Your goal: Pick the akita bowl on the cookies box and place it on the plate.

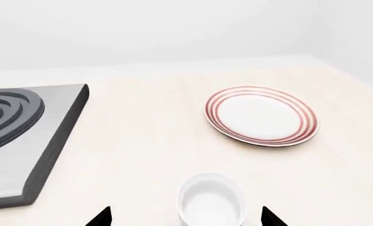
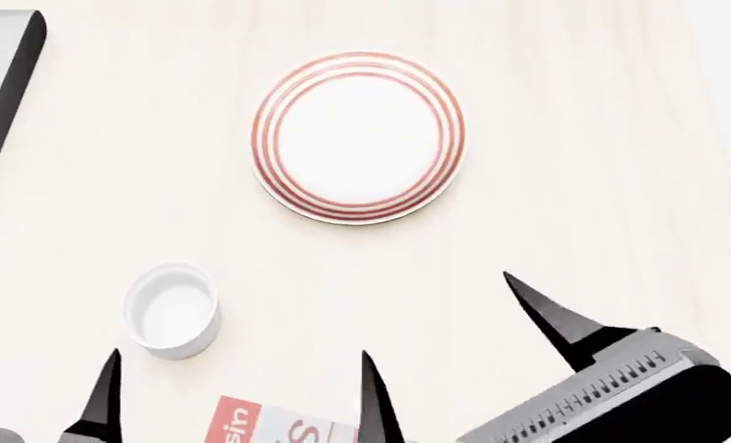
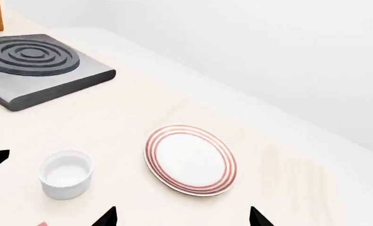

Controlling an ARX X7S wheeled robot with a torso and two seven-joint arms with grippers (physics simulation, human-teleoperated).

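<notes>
Your right pincer (image 2: 446, 346) hangs with its black tips spread wide and nothing between them, just above the corner of the flat red-and-white cookies carton (image 2: 267, 426); the left pincer (image 2: 40, 374), beside a plain white cup (image 2: 171, 308), is likewise released. The speckled akita bowl is out of frame, presumably below the pincers. Expect it light, rigid, glazed and slippery: bite its rim wall. The round white red-ringed plate (image 2: 358, 137) waits on the pale table (image 2: 612, 185), well ahead
</notes>
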